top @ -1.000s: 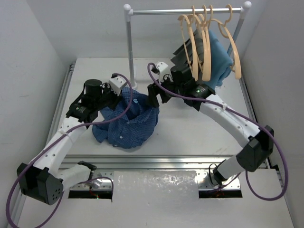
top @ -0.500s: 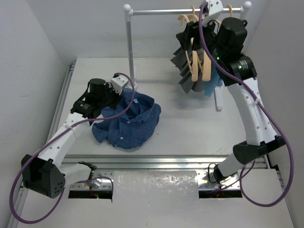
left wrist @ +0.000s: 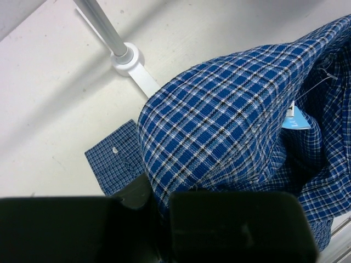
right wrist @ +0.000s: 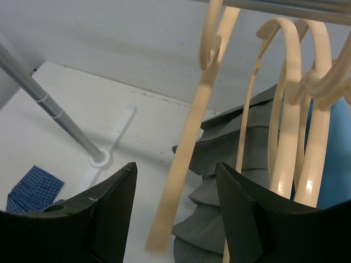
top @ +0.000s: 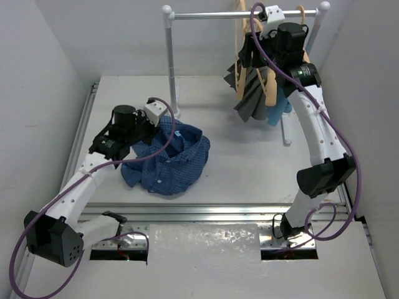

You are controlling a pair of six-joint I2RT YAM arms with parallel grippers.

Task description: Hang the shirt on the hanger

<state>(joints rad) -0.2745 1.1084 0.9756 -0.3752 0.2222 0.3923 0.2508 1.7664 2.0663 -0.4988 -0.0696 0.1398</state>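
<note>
- Checked blue shirt (top: 168, 159): heaped on surface (top: 249, 162), 1 fold clamped by closed left fingers (left wrist: 236, 224), presumably for lifting.
- Tan hanger (right wrist: 189, 148): on rail (top: 212, 14), straddled ungripped by parted right fingers (right wrist: 104, 213).

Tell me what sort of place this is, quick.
Probably a lab test cell, not a home: a white table boxed in by plain white walls, with a small clothes rail of wood-coloured hangers and a crumpled checked shirt.
</note>
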